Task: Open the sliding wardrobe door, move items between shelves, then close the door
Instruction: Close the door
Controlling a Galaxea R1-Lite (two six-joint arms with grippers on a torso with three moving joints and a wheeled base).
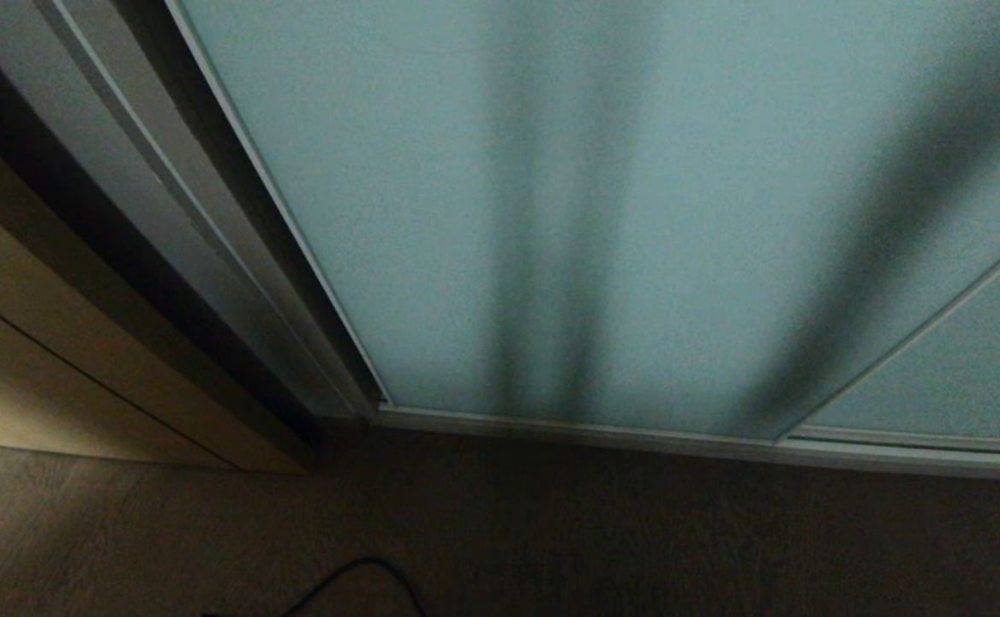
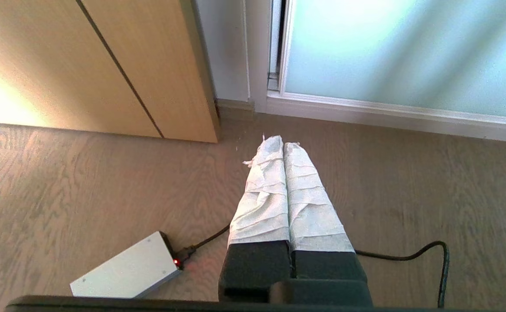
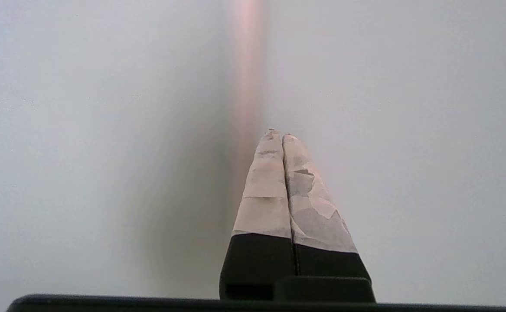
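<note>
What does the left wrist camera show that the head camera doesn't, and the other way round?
Only the left wrist view shows the left gripper, its taped fingers pressed together and hanging empty above the floor, and a flat silver box with a red light lying on the floor. Only the head view shows a second glass panel overlapping the sliding door at the right. Both show the frosted blue-green sliding door, shut, the beige wooden cabinet front beside it, the wood floor and a black cable.

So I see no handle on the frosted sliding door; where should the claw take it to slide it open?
Probably at the slim upright frame edge of the sliding wardrobe door, approached from the cabinet side: the glass is flat and smooth, and only that edge offers a lip to push.
</note>
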